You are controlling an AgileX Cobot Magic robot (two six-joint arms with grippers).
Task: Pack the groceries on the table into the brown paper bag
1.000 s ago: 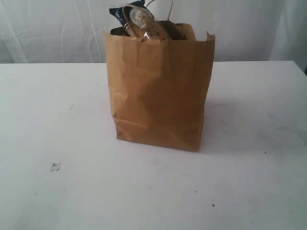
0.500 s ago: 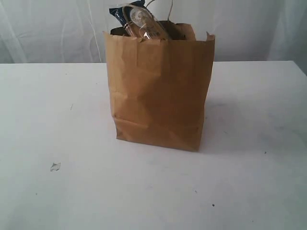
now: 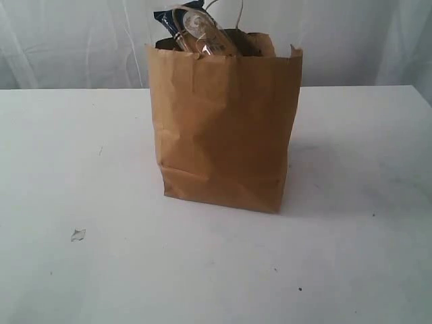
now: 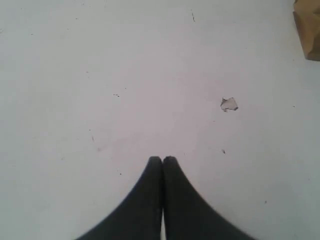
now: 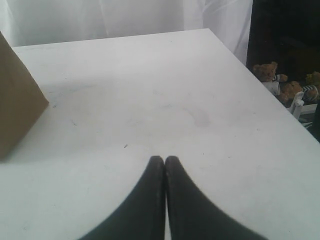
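Observation:
The brown paper bag (image 3: 226, 128) stands upright in the middle of the white table (image 3: 81, 155). Out of its open top pokes the long spaghetti packet (image 3: 196, 30), dark blue and clear; the other groceries are hidden. A corner of the bag shows in the left wrist view (image 4: 309, 30) and one side of it in the right wrist view (image 5: 17, 95). My left gripper (image 4: 162, 160) is shut and empty above bare tabletop. My right gripper (image 5: 165, 159) is shut and empty too, off to the bag's side. Neither arm shows in the exterior view.
A small scrap of torn film (image 3: 78, 235) lies on the table at the front left, also in the left wrist view (image 4: 229, 104). Past the table's right edge sit teddy bears (image 5: 272, 75) in a dark space. White curtain hangs behind.

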